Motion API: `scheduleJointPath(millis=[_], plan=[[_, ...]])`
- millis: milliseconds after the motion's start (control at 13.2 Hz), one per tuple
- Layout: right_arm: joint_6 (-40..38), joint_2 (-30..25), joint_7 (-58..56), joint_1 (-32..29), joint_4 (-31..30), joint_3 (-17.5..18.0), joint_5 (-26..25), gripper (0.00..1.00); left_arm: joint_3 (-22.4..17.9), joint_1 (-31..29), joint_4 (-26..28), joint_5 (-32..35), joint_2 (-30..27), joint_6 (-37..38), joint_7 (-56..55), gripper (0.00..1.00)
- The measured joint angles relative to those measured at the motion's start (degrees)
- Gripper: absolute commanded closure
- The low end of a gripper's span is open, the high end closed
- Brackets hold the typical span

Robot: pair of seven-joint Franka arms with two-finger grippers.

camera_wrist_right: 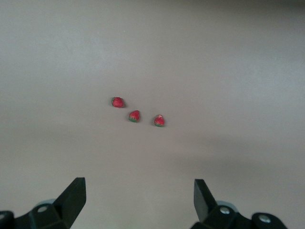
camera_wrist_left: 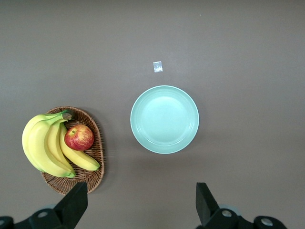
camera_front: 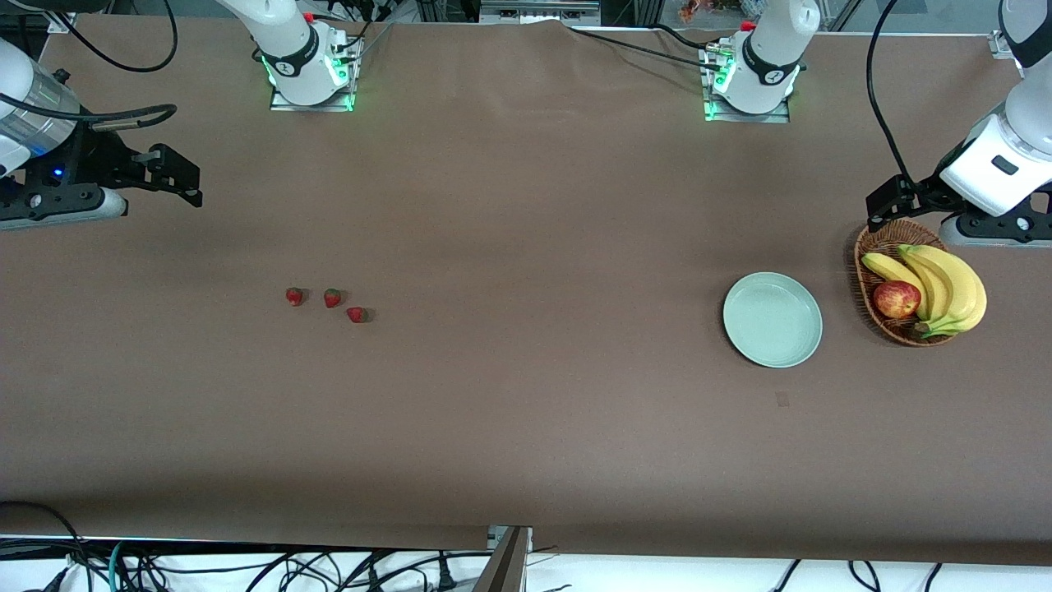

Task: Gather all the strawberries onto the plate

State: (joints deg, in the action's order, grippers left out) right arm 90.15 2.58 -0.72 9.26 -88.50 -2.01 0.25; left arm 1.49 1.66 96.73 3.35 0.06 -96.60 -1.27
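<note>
Three strawberries (camera_front: pixel 331 298) lie in a row, well apart from the bare plate (camera_front: pixel 772 319). Left gripper (camera_wrist_left: pixel 138 202) and right gripper (camera_wrist_right: pixel 138 198) both hang wide open, holding nothing.

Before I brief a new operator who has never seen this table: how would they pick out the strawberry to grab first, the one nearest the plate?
Start at the brown table and go to its right-arm end, where three strawberries lie in a short row. The target strawberry ends the row on the side toward the mint-green plate. Unlike its two neighbours, it lies slightly nearer the front camera.
</note>
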Motion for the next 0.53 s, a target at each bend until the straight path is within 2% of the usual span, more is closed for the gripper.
scheduleJointPath(millis=[304, 532], plan=[[-0.1, 0.0, 0.0, 0.0, -0.1, 0.0, 0.0, 0.0, 0.0, 0.0, 0.0, 0.0, 0.0, 0.0, 0.0, 0.0], [1.3, 0.1, 0.0, 0.0, -3.2, 0.1, 0.4, 0.0, 0.0, 0.0, 0.0, 0.0, 0.1, 0.0, -0.1, 0.0]])
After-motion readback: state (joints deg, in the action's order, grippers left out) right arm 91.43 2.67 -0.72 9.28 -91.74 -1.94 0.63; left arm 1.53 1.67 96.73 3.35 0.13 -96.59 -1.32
